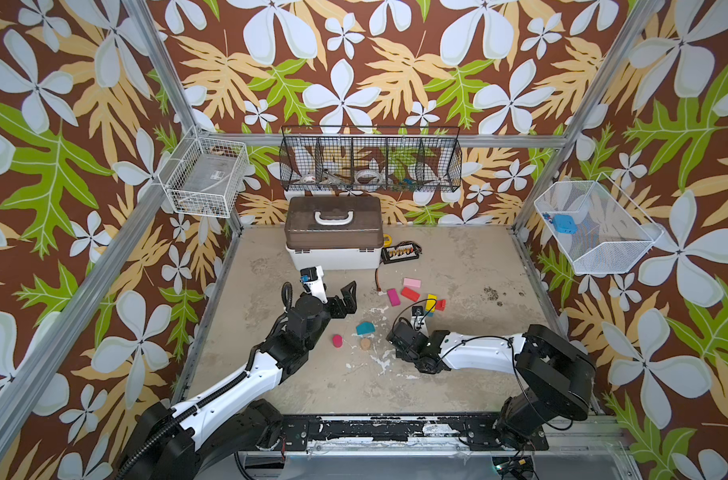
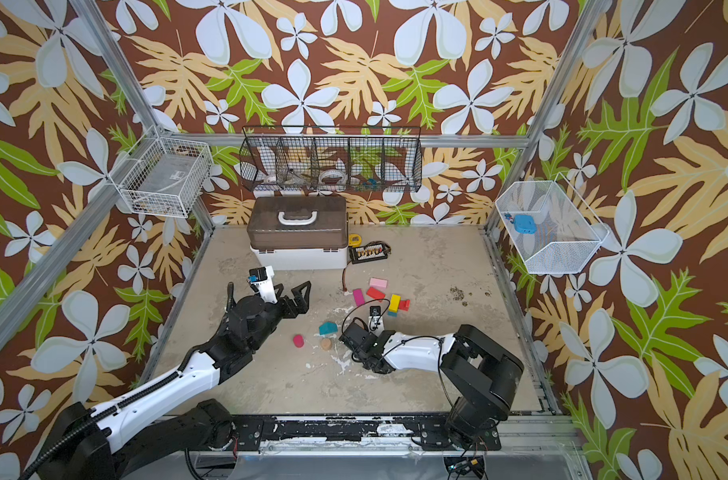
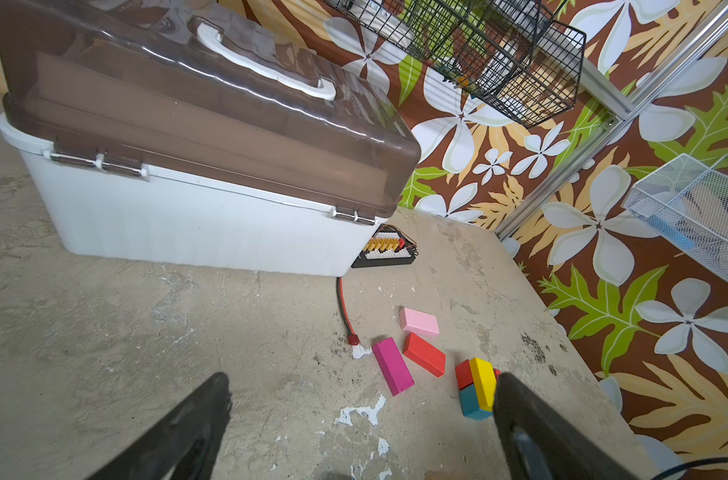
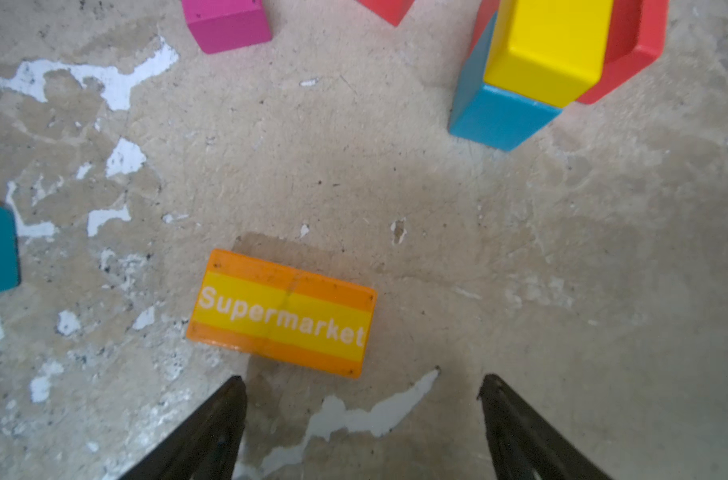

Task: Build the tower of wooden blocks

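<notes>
The tower (image 1: 432, 303) is a small stack: a yellow bar (image 4: 549, 50) lying across a blue cube (image 4: 499, 116) and a red arch (image 4: 632, 45). Pink (image 1: 412, 283), red (image 1: 410, 294) and magenta (image 1: 393, 297) bars lie flat behind it. A teal roof piece (image 1: 365, 328), a crimson cylinder (image 1: 337, 340) and a tan cylinder (image 1: 366, 343) sit nearer the front. In the right wrist view an orange "Supermarket" block (image 4: 282, 313) lies just ahead of my right gripper (image 4: 362, 382), which is open and empty. My left gripper (image 1: 348, 297) hangs open and empty left of the bars.
A brown-lidded white toolbox (image 1: 333, 232) stands at the back. Beside it lies a black-and-orange electronic board (image 1: 400, 252), and its red wire (image 3: 343, 307) runs toward the bars. Wire baskets (image 1: 370, 160) hang on the walls. The floor is patchy concrete.
</notes>
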You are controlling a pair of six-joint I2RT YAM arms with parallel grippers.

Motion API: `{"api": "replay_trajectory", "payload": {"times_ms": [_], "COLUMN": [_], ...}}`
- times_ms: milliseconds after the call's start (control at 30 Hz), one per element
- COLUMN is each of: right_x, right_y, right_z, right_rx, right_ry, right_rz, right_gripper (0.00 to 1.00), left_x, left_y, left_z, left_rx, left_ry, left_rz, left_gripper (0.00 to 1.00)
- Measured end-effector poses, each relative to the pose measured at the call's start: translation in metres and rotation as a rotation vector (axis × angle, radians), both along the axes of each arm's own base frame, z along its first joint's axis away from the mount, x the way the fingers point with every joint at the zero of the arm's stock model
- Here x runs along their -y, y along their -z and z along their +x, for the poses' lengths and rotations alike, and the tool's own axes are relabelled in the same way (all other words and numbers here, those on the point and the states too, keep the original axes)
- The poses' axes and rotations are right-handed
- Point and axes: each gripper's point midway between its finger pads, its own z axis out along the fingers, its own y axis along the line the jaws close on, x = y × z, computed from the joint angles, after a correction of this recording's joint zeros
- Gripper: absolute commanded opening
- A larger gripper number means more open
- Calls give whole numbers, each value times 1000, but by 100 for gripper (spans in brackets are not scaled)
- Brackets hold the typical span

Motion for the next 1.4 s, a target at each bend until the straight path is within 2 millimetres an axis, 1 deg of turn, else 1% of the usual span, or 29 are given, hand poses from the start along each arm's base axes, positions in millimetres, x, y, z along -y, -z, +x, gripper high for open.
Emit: {"api": "replay_trajectory", "payload": {"times_ms": [233,533,867,1200,1333,1400], "right_x": [2,19,30,43,43,40], "right_y": [-1,-1,-1,0,-1,-3], "right_z": [7,11,4,15,11,7], "right_rx": [14,34,23,42,22,14], "right_ry": [19,62,65,118,107,81], "right_rz": [-11,-24,-40,-22,-14,-11], "right_gripper": [86,84,84,83,86,89], "left_x": [0,0,1,4,4,4], "left_y": [0,1,1,4,4,5], "left_z": [0,0,0,0,0,1], "left_rx": [-1,-2,-4,-11,-11,-12], "left_ry": [0,0,8,17,18,18], "left_rz": [1,2,0,3,2,3], "left_gripper": [100,100,100,100,100,100]}}
